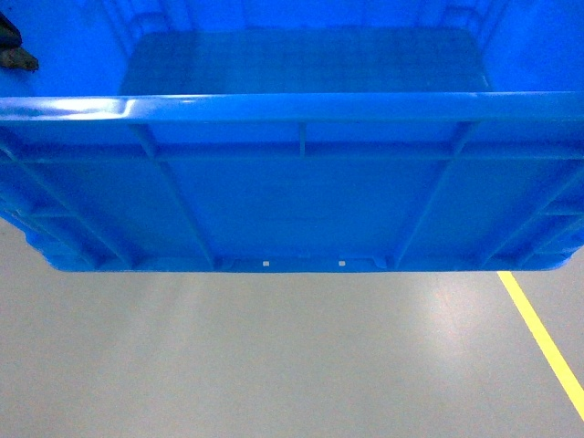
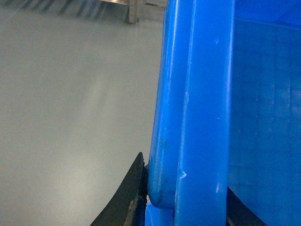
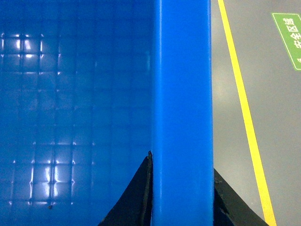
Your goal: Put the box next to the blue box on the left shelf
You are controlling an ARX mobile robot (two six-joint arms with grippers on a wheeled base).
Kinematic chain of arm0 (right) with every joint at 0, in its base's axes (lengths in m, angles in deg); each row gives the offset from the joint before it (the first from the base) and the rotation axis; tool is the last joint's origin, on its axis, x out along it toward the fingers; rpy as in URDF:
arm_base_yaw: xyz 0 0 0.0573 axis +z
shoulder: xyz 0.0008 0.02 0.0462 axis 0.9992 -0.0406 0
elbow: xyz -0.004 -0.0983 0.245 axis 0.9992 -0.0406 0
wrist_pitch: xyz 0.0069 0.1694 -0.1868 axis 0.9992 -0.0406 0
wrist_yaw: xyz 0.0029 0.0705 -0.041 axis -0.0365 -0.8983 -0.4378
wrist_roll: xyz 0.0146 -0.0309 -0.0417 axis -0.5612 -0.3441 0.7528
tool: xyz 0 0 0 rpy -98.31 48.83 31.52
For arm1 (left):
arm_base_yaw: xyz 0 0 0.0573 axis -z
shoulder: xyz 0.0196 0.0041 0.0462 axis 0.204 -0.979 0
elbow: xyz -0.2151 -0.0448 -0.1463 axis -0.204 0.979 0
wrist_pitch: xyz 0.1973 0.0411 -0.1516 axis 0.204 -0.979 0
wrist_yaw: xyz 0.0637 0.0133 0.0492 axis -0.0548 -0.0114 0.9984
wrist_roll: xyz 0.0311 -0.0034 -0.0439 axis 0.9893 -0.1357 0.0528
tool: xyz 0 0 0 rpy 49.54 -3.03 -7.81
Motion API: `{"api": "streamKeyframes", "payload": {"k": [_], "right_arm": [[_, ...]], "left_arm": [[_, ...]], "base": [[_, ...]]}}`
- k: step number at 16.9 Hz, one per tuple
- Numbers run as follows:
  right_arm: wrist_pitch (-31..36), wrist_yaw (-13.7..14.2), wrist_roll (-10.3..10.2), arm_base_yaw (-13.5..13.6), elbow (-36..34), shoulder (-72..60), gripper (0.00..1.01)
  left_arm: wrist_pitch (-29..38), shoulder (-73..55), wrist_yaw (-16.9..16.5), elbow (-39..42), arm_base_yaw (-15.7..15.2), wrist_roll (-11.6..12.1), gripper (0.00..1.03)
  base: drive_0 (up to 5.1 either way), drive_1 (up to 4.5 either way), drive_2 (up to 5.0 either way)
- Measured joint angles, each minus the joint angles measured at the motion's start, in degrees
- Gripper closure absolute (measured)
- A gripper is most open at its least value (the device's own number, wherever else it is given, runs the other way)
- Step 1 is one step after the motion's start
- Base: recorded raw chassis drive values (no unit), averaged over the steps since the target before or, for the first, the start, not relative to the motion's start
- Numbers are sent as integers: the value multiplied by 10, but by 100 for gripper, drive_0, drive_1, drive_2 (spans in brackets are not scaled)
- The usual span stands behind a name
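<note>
— Filling most of the head view, the blue crate (image 1: pixel 301 182) hangs above the grey floor (image 1: pixel 274 356), its near ribbed wall facing the camera and its gridded bottom visible past the thick rim.

— Where are the arms on it?

— One at each side. The left gripper (image 2: pixel 181 207) straddles the crate's left rim: a dark finger (image 2: pixel 124 202) lies on the outside against the rim, another shows just inside the wall. The fingers are closed on that rim.

— And the right?

— The right gripper (image 3: pixel 181 202) does the same on the right rim, black fingers (image 3: pixel 134 197) on either side of it, clamped onto the plastic.

— Anything else around?

— A yellow floor line (image 1: pixel 543 338) runs beside the crate on the right, with a green floor sign (image 3: pixel 289 40) further out. At the top of the left wrist view there may be a metal rack (image 2: pixel 134 9), but it is too cropped to be sure.
</note>
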Motion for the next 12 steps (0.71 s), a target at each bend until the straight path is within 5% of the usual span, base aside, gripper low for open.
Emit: {"api": "streamKeyframes", "payload": {"k": [12], "right_arm": [[-2,0,0,0,0,-1,79]], "left_arm": [[-2,0,0,0,0,0,83]], "base": [[5,438,-428]]}}
